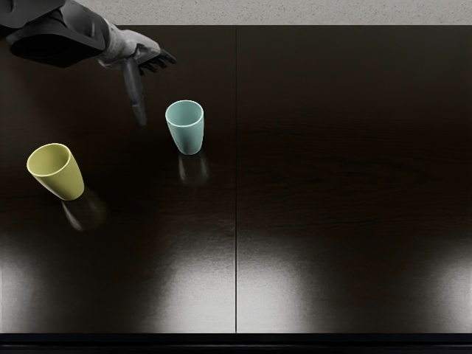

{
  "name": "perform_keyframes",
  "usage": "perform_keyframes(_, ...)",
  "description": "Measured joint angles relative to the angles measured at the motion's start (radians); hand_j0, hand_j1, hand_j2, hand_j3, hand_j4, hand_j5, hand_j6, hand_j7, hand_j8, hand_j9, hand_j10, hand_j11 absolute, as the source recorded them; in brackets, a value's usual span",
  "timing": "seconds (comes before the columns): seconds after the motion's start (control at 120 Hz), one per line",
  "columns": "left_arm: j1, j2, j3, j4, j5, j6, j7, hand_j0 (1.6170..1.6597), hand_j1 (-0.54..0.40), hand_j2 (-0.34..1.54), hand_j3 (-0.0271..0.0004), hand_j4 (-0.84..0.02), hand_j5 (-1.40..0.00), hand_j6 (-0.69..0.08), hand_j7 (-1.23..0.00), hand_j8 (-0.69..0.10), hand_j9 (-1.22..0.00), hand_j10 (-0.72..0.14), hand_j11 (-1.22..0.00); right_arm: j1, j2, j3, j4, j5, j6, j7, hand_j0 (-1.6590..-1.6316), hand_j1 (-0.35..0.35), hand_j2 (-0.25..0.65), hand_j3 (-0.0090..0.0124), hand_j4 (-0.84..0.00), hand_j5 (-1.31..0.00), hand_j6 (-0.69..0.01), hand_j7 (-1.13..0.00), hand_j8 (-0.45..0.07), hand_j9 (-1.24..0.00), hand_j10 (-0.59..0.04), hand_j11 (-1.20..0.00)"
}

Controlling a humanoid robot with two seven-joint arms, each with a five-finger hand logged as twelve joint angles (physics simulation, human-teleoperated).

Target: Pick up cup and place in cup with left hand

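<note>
My left hand (156, 88) reaches in from the upper left in the head view, its fingers extended and apart from the thumb, holding nothing. Just to its lower right a light blue cup (187, 134) stands upright on the table, with a small gap between it and the thumb. Farther left and lower in the picture is a yellow cup (62, 178), also upright with its mouth up. The two cups stand apart, and no hand touches either one.
The dark, glossy wooden table (332, 177) has a thin seam running down its middle, to the right of both cups. A pale speckled surface (332, 11) lies beyond its far edge.
</note>
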Motion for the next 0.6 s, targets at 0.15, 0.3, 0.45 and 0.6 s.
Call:
perform_keyframes(0.15,0.117,-0.092,-0.049,0.026,0.022,0.181,-0.004,1.6581,0.345,0.0,0.0,-0.004,0.0,-0.005,0.0,-0.005,0.0,-0.004,0.0,0.0,0.0,0.0,0.0,0.0,0.0,0.0,-1.6581,-0.333,-0.003,0.0,-0.013,-0.02,-0.013,-0.02,-0.013,-0.02,-0.013,-0.02)
perform_keyframes(0.3,0.188,-0.167,-0.098,0.065,0.042,0.386,-0.005,1.6581,0.346,0.0,0.0,-0.004,0.0,-0.004,0.0,-0.004,0.0,-0.004,0.0,0.0,0.0,0.0,0.0,0.0,0.0,0.0,-1.6581,-0.333,-0.003,0.0,-0.013,-0.02,-0.013,-0.02,-0.013,-0.02,-0.013,-0.02)
perform_keyframes(0.45,0.218,-0.171,-0.109,0.074,0.046,0.489,-0.007,1.6581,0.346,0.0,0.0,-0.004,0.0,-0.004,0.0,-0.004,0.0,-0.003,0.0,0.0,0.0,0.0,0.0,0.0,0.0,0.0,-1.6581,-0.333,-0.003,0.0,-0.013,-0.02,-0.013,-0.02,-0.013,-0.02,-0.013,-0.02)
perform_keyframes(0.6,0.226,-0.173,-0.108,0.076,0.044,0.512,-0.009,1.6581,0.346,0.0,0.0,-0.004,0.0,-0.004,0.0,-0.004,0.0,-0.003,0.0,0.0,0.0,0.0,0.0,0.0,0.0,0.0,-1.6581,-0.333,-0.003,0.0,-0.013,-0.02,-0.013,-0.02,-0.013,-0.02,-0.013,-0.02)
